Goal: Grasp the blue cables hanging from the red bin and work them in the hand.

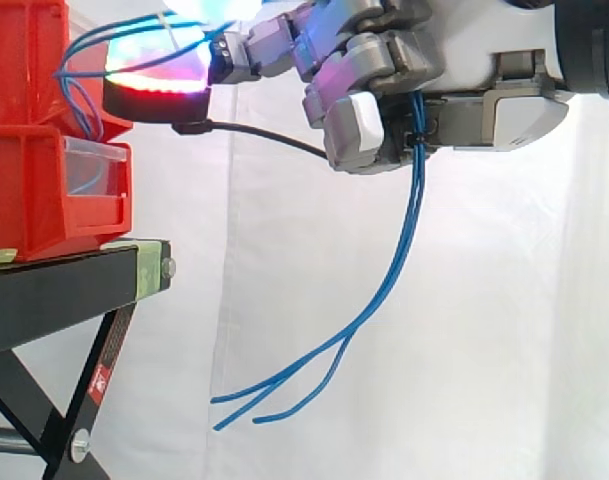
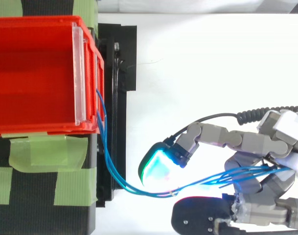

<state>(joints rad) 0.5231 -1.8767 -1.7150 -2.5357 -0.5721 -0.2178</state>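
Side view puts the grey robot hand [image 1: 454,50] high at the right, its fingers curled against the palm and clamped on the thin blue cables [image 1: 420,170]. Below that grip the strands hang loose, sweep down to the left and end in free tips in mid-air, apart from the stand. One finger reaches out toward the bins, and its glowing pad [image 1: 154,75] shows red and green near their front.

From above, the same pad [image 2: 158,166] glows cyan-green. The cables [image 2: 139,192] run from the hand [image 2: 266,193] in a slack curve to the front of the red plastic bin [image 2: 36,128], just beside its clear plastic front strip [image 2: 79,73]. The bin sits on a black metal stand [image 1: 54,285] patched with green tape [image 2: 41,152]. A white curtain [image 1: 504,300] hangs behind.
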